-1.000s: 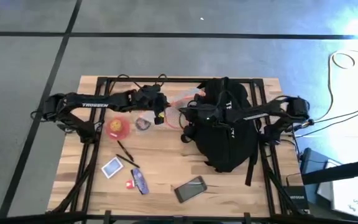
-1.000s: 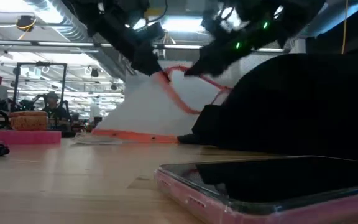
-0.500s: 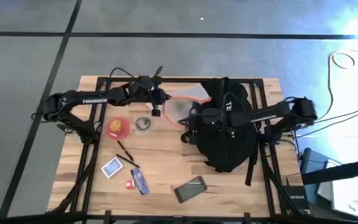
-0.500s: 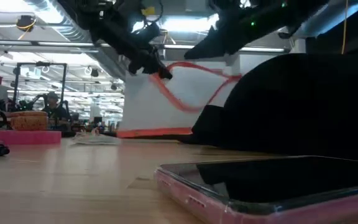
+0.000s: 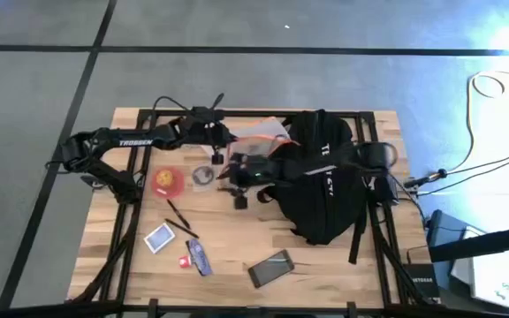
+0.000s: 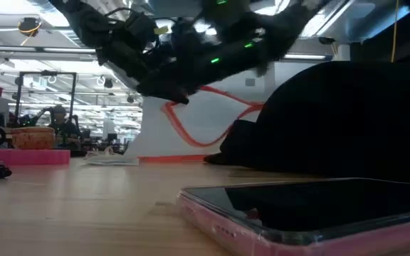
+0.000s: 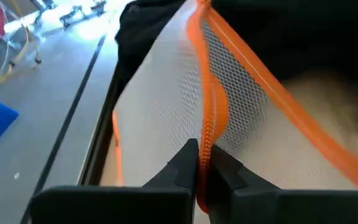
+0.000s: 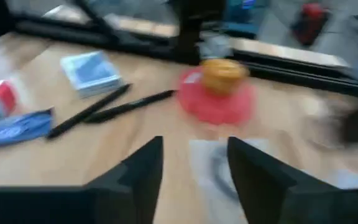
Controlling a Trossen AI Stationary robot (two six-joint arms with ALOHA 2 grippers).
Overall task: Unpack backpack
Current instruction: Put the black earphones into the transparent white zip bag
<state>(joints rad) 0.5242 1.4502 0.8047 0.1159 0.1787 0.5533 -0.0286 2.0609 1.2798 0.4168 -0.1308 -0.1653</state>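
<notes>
**Q:** List what lies on the table, nearest first, and give the reason for each position.

**A:** Near edge: one phone in a pink case (image 5: 270,268), flat. Next: a blue wrapper (image 5: 200,258), a small red-and-white item (image 5: 184,261), a blue-backed card pack (image 5: 159,237), two black pens (image 5: 180,220). I judge these already unpacked and parked clear of the work. Mid-table: a red disc with an orange lump (image 5: 165,179) on it, and a small clear packet (image 5: 203,177).

**Q:** Your pincers?

**A:** My right gripper (image 5: 239,179) hangs parted and empty over the bare wood between the packet and the backpack (image 5: 323,181), seemingly free for another grab. My left gripper (image 7: 202,167) is pinched tight on the orange zip edge of a white mesh pouch (image 5: 259,133), holding it raised beside the backpack.

**Q:** The backpack?

**A:** Right half of the table, lying down, white lettering upward, toward the far edge.
</notes>
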